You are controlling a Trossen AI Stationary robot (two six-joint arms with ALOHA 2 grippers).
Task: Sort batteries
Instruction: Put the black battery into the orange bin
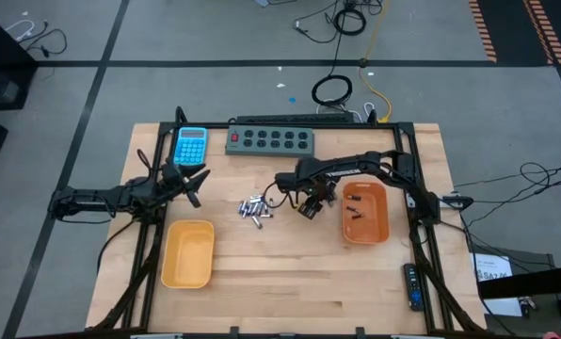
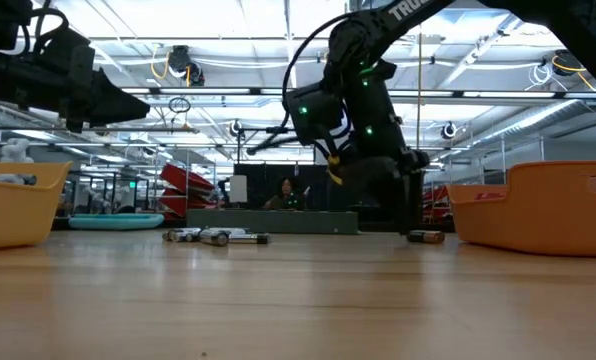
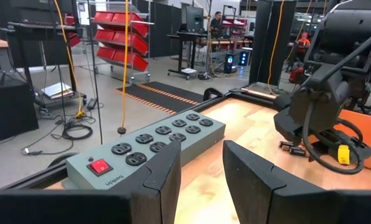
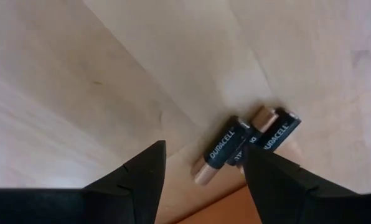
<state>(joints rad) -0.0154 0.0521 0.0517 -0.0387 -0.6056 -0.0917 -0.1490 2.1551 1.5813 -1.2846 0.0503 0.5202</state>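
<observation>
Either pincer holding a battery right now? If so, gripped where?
Nothing held. Right pincer is open just above three dark batteries lying on the table. Left pincer is open and empty near the power strip.

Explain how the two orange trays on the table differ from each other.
The left tray is a lighter yellow-orange; the right tray is a deeper orange. In the high view the left tray looks empty, while the right tray holds a few dark batteries. The right hand hovers beside the right tray; the left hand is near the left tray. Both are rectangular with rounded corners.
</observation>
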